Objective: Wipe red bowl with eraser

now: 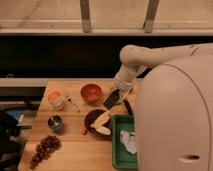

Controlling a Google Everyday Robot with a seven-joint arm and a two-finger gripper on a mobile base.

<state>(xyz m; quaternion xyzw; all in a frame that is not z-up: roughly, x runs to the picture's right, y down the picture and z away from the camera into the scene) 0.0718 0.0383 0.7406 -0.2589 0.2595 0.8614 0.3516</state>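
Nearest on the wooden tabletop [70, 150] lies a bunch of grapes [42, 149] at the left, and a green tray [119, 157] with something white and crumpled in it at the right, close against the robot's bulky white body [175, 120]. Further in stand a small dark tin [55, 122] and a dark dish [97, 121] holding yellowish food. Beyond those, a white cup [55, 99] with an orange top is at the left and the red bowl [91, 93] sits near the middle, upright and seemingly empty. Just to the bowl's right is a dark part of the pincer itself, an oblong with its long axis tilted, the low end toward the near left and the high end toward the far right. The rest of the pincer [118, 92] meets that upper end, its jaws shut with no eraser between them, at the tip of the single arm [131, 62] reaching down from the far right. So the bowl lies to the left of the pincer and slightly farther, with the dark part's low end close beside its rim; whether they touch cannot be told. The wipe will likely call for taking up the eraser first. No brand, label or writing can be read anywhere.
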